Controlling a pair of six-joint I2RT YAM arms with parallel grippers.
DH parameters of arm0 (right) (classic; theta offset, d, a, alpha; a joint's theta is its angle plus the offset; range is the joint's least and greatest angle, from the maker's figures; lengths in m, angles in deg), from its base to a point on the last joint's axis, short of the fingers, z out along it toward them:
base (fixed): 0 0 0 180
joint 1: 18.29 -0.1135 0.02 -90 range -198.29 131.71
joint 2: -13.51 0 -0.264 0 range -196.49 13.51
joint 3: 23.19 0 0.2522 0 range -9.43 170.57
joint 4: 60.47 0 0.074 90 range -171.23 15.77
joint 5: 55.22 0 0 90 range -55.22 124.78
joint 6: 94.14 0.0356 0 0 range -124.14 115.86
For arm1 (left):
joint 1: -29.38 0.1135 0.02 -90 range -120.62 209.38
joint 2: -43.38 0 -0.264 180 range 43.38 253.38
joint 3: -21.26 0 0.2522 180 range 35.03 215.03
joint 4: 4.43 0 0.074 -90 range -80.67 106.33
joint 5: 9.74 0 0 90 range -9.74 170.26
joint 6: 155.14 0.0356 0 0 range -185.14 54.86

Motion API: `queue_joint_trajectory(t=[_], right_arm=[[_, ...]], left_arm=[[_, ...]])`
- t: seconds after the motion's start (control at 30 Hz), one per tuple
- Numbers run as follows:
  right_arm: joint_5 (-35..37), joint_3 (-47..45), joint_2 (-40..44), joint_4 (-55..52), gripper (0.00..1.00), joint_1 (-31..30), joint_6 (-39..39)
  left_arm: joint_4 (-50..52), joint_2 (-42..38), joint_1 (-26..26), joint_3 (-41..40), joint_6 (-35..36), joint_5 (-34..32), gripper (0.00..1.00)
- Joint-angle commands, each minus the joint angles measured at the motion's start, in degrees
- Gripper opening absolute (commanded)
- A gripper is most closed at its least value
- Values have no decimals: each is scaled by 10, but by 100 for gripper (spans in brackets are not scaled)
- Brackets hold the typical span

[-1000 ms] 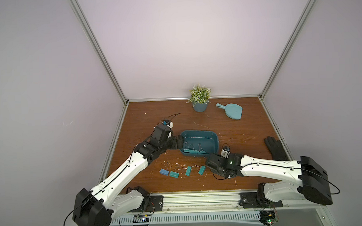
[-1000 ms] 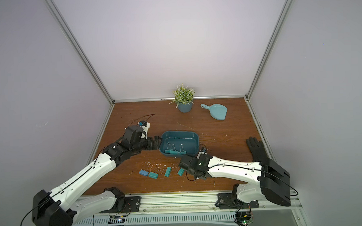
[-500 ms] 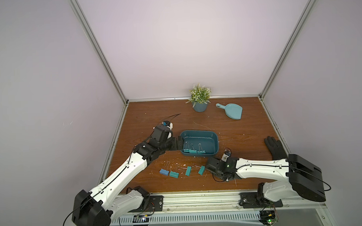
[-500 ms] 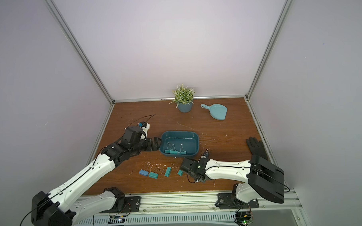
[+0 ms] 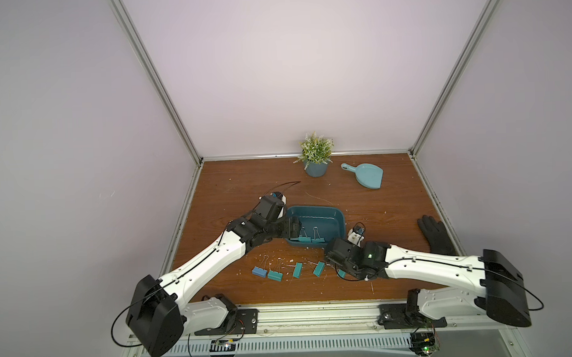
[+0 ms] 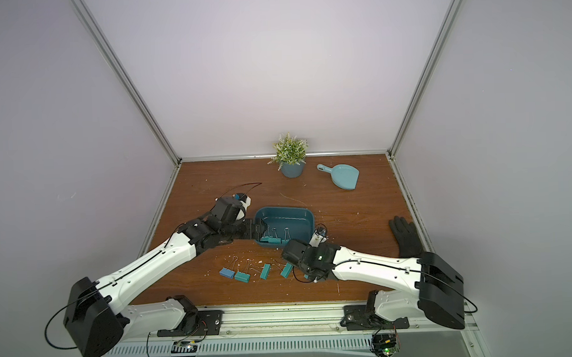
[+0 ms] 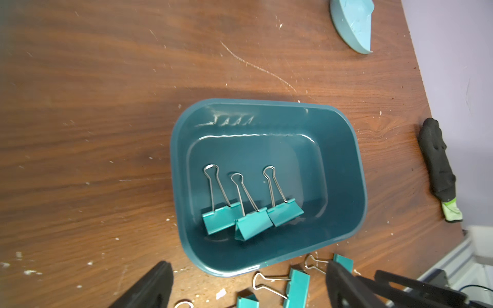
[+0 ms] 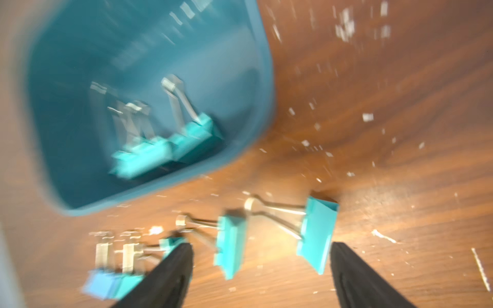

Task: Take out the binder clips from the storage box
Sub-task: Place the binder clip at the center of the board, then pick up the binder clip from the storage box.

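The dark teal storage box (image 5: 325, 214) (image 6: 292, 213) (image 7: 344, 170) (image 8: 66, 53) sits mid-table. Three teal binder clips (image 7: 253, 222) (image 5: 308, 239) (image 8: 160, 149) lie inside, near its front wall. In front of it, several binder clips (image 5: 297, 270) (image 6: 265, 271) (image 8: 229, 245) lie in a row on the wood; the leftmost one is blue (image 5: 259, 271). My left gripper (image 5: 294, 229) (image 6: 258, 231) (image 7: 246, 290) hangs open over the box's left end, holding nothing. My right gripper (image 5: 333, 254) (image 6: 292, 254) (image 8: 260, 280) is open above the right end of the row, with nothing between its fingers. The right wrist view is blurred.
A potted plant (image 5: 316, 155) and a light blue dustpan (image 5: 369, 176) stand at the back. A black glove (image 5: 435, 236) lies by the right edge. White crumbs and a thin wire are scattered on the wood around the box.
The right gripper opened, left a teal clip at the right end of the row and lifted away. The left gripper moved right, over the box's left end.
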Motion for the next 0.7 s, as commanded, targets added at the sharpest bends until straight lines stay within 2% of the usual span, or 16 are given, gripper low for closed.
queue_joint_trajectory(t=[0.0, 0.23, 0.37, 0.4, 0.53, 0.6, 0.67], right_arm=[[50, 8, 48, -26, 99, 47, -89], [-3, 27, 75, 21, 99, 174, -250], [-25, 62, 38, 29, 99, 214, -312], [-31, 71, 27, 30, 99, 224, -326], [-50, 100, -15, 38, 99, 253, -374], [-60, 108, -29, 42, 99, 263, -389], [-68, 111, -38, 48, 99, 272, -403]], left_arm=[[15, 32, -6, 28, -16, 8, 87], [15, 108, -10, 67, -31, 16, 73], [26, 155, -11, 88, -42, 24, 67], [28, 168, -11, 95, -47, 31, 62], [30, 219, -12, 112, -73, 45, 54], [31, 242, -12, 124, -83, 48, 53], [35, 268, -13, 138, -92, 47, 43]])
